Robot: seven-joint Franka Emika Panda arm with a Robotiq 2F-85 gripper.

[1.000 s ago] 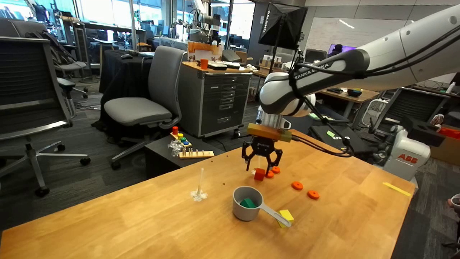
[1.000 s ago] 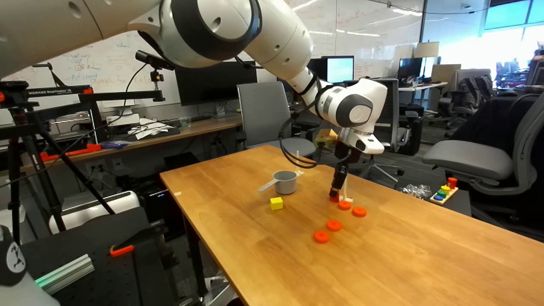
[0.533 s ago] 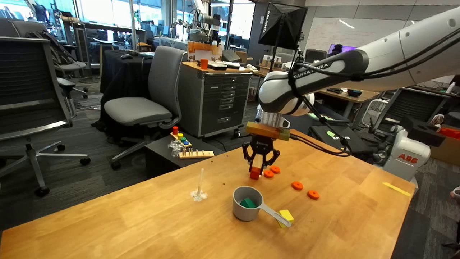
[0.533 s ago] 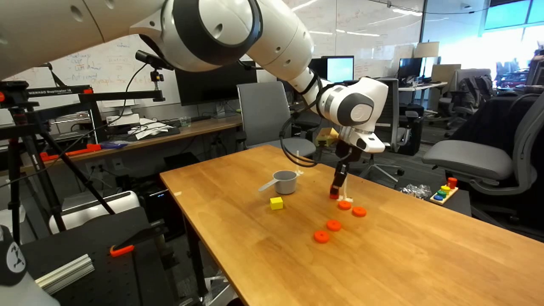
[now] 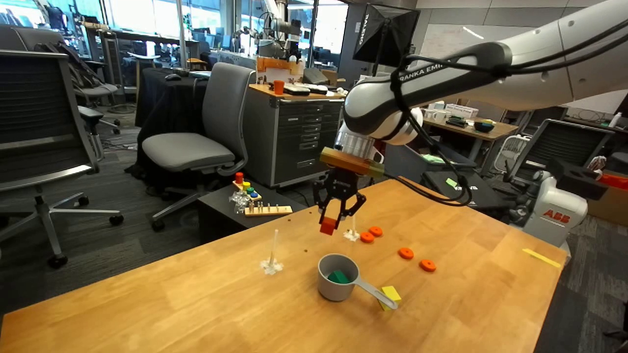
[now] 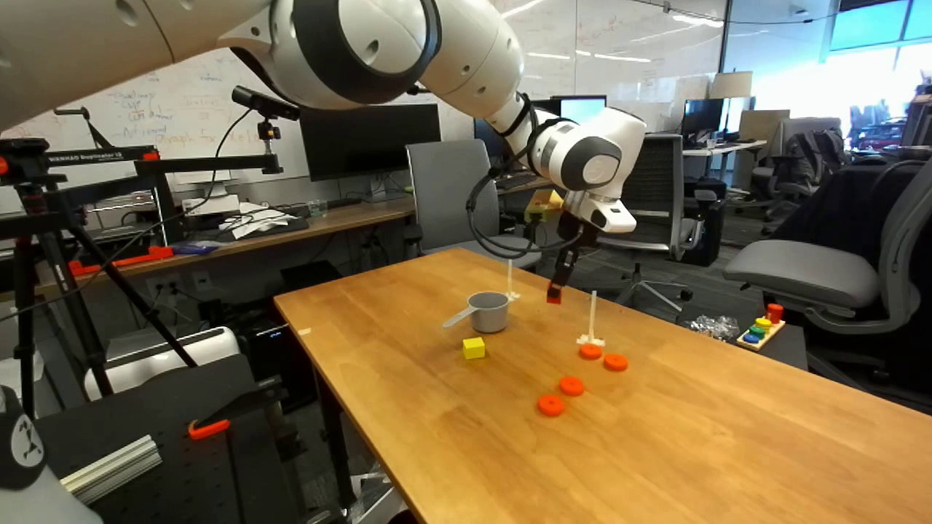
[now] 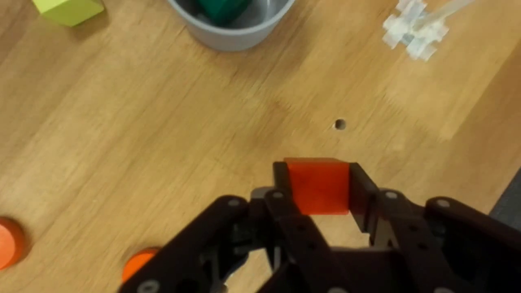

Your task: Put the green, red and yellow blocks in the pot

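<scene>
My gripper (image 5: pixel 329 221) is shut on the red block (image 7: pixel 319 189), its two fingers pressed against opposite sides. Both exterior views show that block raised above the table, on the far side of the pot (image 5: pixel 333 290) in an exterior view. The grey pot stands upright, and the green block (image 5: pixel 338 277) lies inside it. On the tabletop by the pot's long handle rests the yellow block (image 6: pixel 474 348); the handle partly covers it in an exterior view. In the wrist view, the pot's near rim (image 7: pixel 232 40) and the yellow block (image 7: pixel 73 12) appear along the top edge.
Several flat orange discs (image 6: pixel 571 386) lie on the wooden table (image 6: pixel 408 349). Two thin upright pegs, one taped peg (image 5: pixel 273 252) near the pot and another peg (image 6: pixel 593 320) by the discs, rise from the surface. Off the table's edge is a black stand (image 5: pixel 221 220) with toys.
The gripper's fingers have closed on the red block. It has been lifted off the table and carried away from the peg by the discs, toward the pot.
</scene>
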